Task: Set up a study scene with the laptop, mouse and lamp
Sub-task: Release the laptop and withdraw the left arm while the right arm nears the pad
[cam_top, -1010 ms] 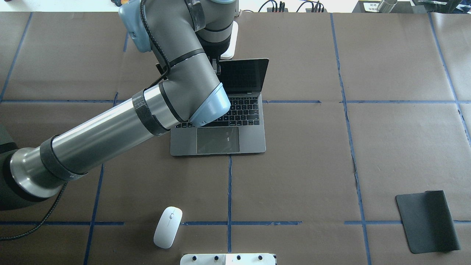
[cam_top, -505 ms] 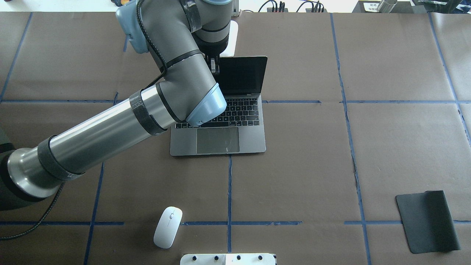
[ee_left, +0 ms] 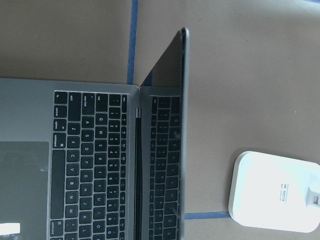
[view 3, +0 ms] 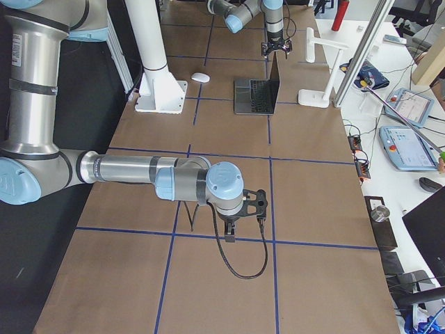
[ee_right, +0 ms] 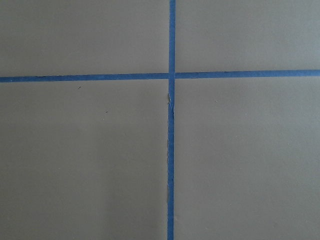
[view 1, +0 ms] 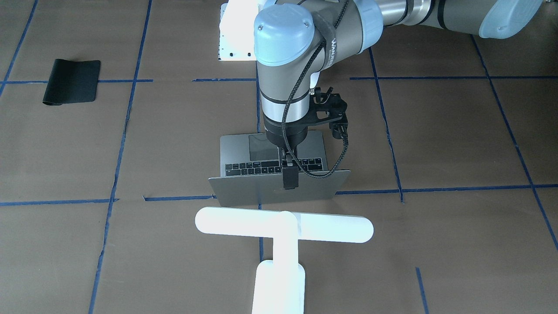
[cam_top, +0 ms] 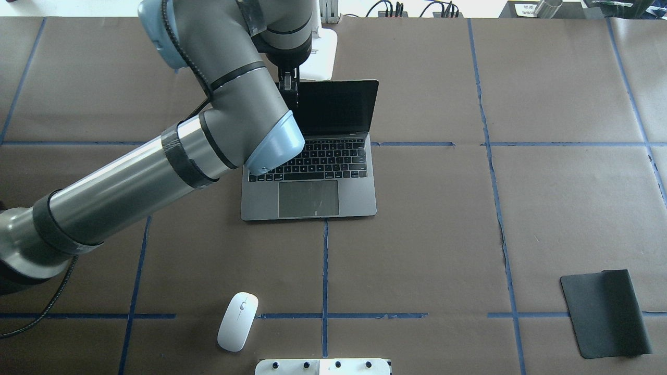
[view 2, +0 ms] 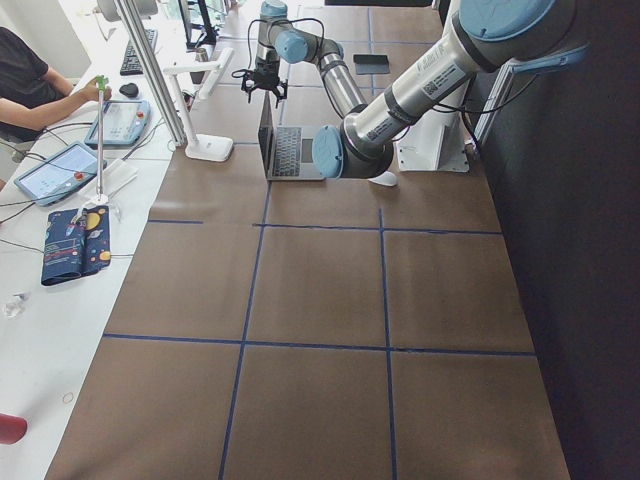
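Observation:
The laptop (cam_top: 312,198) stands open at mid-table, lid (view 1: 244,192) upright, screen dark; the left wrist view shows its keys (ee_left: 95,150). My left gripper (cam_top: 288,88) hangs at the lid's top edge (view 1: 290,183). Its fingers show as one dark block, but they are open. The white lamp (view 1: 244,222) stands just beyond the laptop, with its base (ee_left: 275,190) on the table. The white mouse (cam_top: 237,321) lies near the robot's edge, left of centre. My right gripper (view 3: 231,236) hovers over bare table far to the right; I cannot tell its state.
A black mat (cam_top: 607,312) lies at the near right of the table. A white pedestal with bolt holes (cam_top: 323,367) stands at the robot's edge. Blue tape lines (ee_right: 171,150) cross the brown cover. The left arm (cam_top: 156,177) spans the left half.
The lid tipped a little further up, then stayed still. My left arm and gripper have since shifted left and up along the lid's top edge.

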